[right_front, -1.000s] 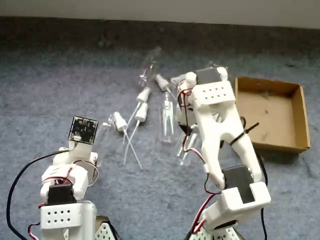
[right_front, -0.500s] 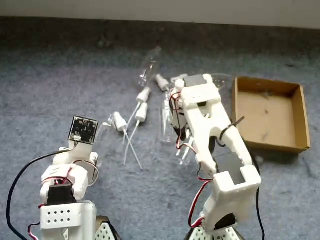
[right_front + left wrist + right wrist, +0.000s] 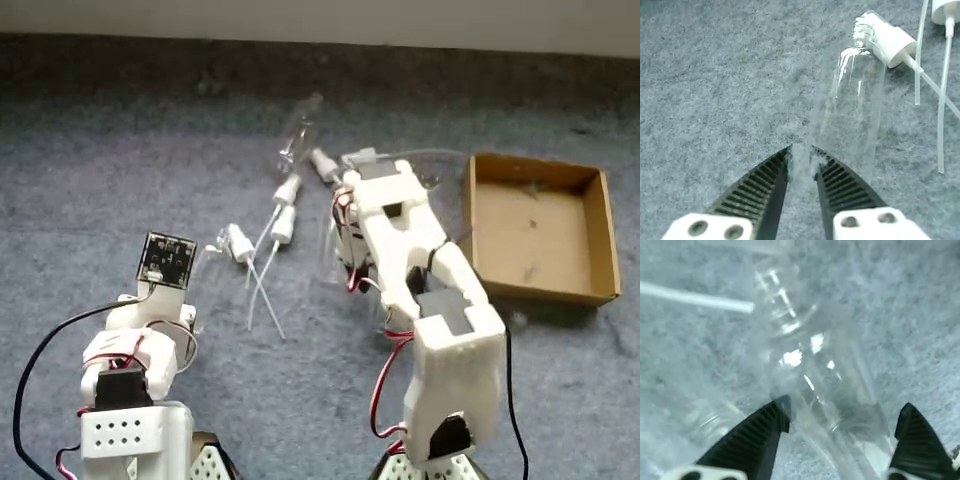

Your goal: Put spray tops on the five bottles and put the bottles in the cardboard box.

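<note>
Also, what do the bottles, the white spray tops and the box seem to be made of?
Bottle: clear and glossy, probably plastic, possibly glass; the grey carpet shows through it, with bright glints on its wall.
Spray top: white, opaque and smooth, likely moulded plastic.
Cardboard box: matte brown, with thin upright walls.

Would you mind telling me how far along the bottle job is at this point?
Nothing looks done: the cardboard box holds no bottle, and the spray tops lie loose on the carpet, tubes bare. In hand: the right gripper, jaws open, straddles a clear bottle. The left gripper sits by a second bottle, its top not fitted. Every capping and boxing is left.
</note>
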You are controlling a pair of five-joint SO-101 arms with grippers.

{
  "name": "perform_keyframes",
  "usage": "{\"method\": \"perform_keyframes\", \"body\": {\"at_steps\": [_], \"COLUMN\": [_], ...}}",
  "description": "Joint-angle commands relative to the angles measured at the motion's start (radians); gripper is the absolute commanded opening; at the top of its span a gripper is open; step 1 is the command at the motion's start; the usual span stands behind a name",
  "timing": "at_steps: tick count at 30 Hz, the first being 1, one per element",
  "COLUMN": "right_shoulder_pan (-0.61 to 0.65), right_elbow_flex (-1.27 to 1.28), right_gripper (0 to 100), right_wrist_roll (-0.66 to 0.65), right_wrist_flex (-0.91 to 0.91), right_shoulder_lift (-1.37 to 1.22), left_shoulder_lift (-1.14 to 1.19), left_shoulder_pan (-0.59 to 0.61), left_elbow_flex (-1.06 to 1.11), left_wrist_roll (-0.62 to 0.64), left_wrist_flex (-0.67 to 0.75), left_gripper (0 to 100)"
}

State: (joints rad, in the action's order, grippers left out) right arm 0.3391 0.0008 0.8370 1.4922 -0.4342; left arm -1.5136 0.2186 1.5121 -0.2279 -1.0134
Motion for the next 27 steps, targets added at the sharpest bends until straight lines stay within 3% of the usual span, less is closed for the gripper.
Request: {"method": "perform_keyframes", "body": {"at_steps": [1,4,11,16,22,27], "right_shoulder_pan": [0.008,0.005,-0.027,-0.028,-0.045,-0.053], "right_elbow_flex": [-0.01,-0.013,-0.047,-0.087,-0.087,-0.082], "right_gripper": [32.1,32.1,32.1,31.7,21.6,20.2], "right_wrist_roll": [-0.086,-0.311,-0.499,-0.516,-0.519,-0.52], "right_wrist_flex": [0.007,0.031,0.015,0.004,-0.093,-0.166], "right_shoulder_lift": [-0.013,-0.024,-0.024,-0.028,-0.03,-0.031], "left_shoulder_lift": [-0.005,-0.005,-0.005,-0.005,-0.005,-0.005], "left_shoulder_pan": [-0.008,-0.008,-0.01,-0.015,-0.015,-0.015], "left_elbow_flex": [-0.001,-0.001,0.013,0.015,0.016,0.016], "left_wrist_roll": [0.008,0.008,0.008,0.008,0.008,0.008], "left_wrist_flex": [0.023,0.023,0.026,0.026,0.026,0.026], "left_gripper": [2,2,2,2,2,2]}}
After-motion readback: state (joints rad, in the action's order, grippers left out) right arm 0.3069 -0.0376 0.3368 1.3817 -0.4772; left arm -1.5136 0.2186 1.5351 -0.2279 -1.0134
